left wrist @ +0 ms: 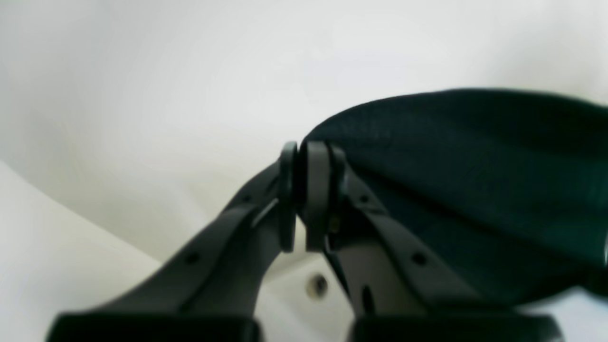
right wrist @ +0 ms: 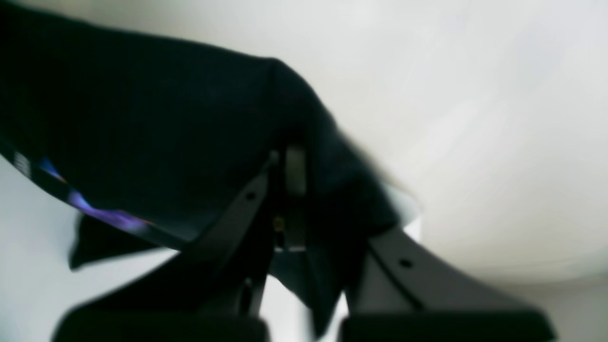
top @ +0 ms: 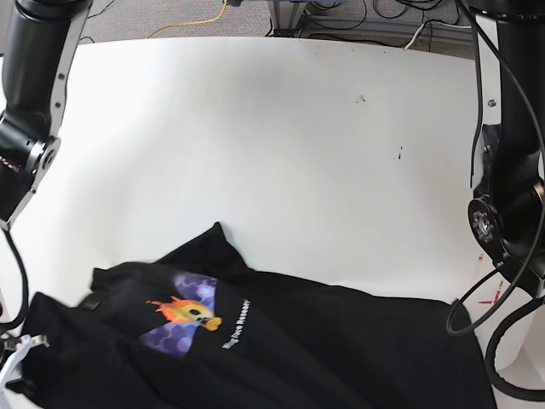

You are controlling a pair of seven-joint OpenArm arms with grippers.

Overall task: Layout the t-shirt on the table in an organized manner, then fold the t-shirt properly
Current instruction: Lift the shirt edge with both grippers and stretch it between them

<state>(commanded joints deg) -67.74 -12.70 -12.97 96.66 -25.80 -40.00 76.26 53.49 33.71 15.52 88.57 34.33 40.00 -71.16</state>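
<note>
In the base view the arm on the left side, the robot's right arm (top: 34,94), comes down from the top left corner of the picture and runs off the lower left edge, so its end is barely in that view; only a pale bit shows at the bottom left beside the cloth. Its wrist view shows the right gripper (right wrist: 289,190) with its jaws drawn together on a fold of the t-shirt (right wrist: 156,137), black cloth bunched over and around the fingers and hiding most of one of them. A blurred streak of purple print runs along the cloth's lower edge there.

The t-shirt (top: 255,349) is held up between the two grippers over the near edge of the table (top: 281,145), spread from the near left corner almost to the near right corner, its orange and purple print facing up left of the middle. Its lower part is cut off by the picture's bottom edge.

On the right side the left arm (top: 511,170) hangs down past the table's right edge, cables looping below it. The left gripper (left wrist: 299,194) has its pads pressed together, pinching the rim of the black cloth, which stretches away to the right. Both wrist views are soft and blurred.
</note>
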